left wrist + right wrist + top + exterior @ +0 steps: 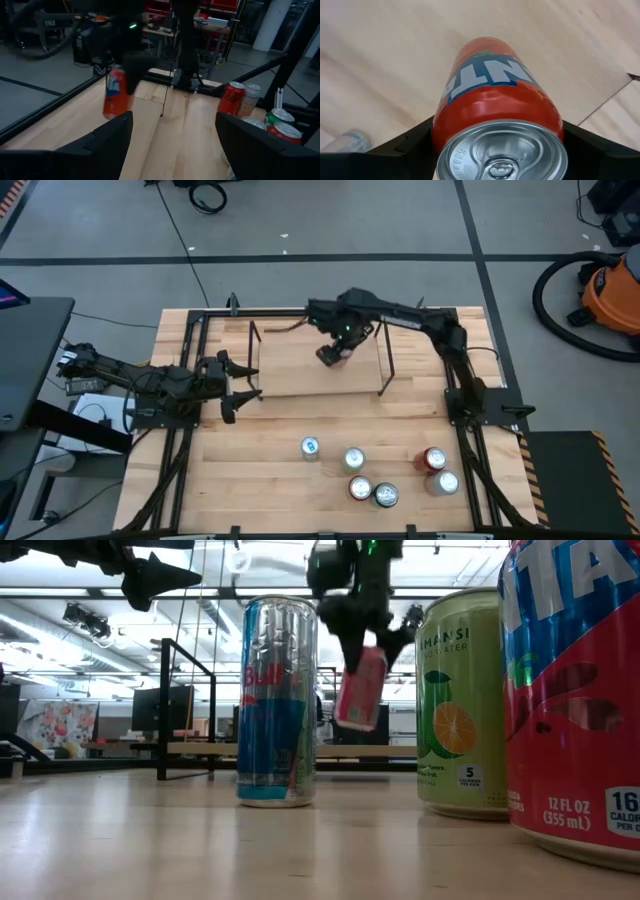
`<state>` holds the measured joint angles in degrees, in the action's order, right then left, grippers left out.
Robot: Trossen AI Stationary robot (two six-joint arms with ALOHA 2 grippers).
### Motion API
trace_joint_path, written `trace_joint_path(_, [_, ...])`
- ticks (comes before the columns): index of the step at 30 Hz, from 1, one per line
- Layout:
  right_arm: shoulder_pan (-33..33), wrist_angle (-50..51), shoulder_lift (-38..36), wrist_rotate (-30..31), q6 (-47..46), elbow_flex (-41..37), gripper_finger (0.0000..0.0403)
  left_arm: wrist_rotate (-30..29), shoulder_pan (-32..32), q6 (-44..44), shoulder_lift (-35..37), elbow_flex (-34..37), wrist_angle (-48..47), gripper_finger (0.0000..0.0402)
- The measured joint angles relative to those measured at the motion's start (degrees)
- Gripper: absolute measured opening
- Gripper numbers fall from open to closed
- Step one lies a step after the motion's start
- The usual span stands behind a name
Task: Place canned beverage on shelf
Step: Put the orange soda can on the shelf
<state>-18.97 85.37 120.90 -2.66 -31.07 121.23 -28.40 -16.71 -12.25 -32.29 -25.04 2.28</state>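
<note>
High view shows the right gripper [333, 354] clamped on a red can [497, 107], holding it in the air above the shelf [300, 385], tilted in the low view. Left gripper [240, 387], fingers parted and empty, waits beside the shelf's left end. Six cans [381, 477] stand on the table [250, 480] in front.

Orange vacuum [612, 288] (perhaps) beside table [270, 480]

both arms are dark, nearly black, built of slim jointed segments. the right arm [420, 315] at upper centre of the high view carries a small green light near its wrist and thin black cabling. the left arm [130, 380] at mid left ends in two pointed, wedge-shaped black fingers [107, 137].
</note>
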Motion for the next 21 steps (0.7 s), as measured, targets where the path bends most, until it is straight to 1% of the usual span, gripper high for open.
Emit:
trace_joint_path(4, [-4.07,2.46,2.65,-0.18,1.47,1.71,0.0315,0.0,0.0,0.0,0.0,0.0,-0.84,0.0295])
trace_joint_path(7, [-6.0,2.52,3.61,-0.47,2.24,1.86,0.0316,0.0,0.0,0.0,0.0,0.0,-1.21,0.0295])
trace_joint_path(12, [-8.69,2.92,3.72,-2.99,3.14,1.86,0.0318,0.0,0.0,0.0,0.0,0.0,-1.86,0.0295])
trace_joint_path(17, [-9.92,4.82,3.72,-3.53,4.43,1.86,0.0342,0.0,0.0,0.0,0.0,0.0,-1.88,0.0295])
trace_joint_path(21, [-10.03,4.5,3.61,-5.35,3.62,1.86,0.0362,0.0,-0.02,0.0,0.02,0.0,-2.6,0.0295])
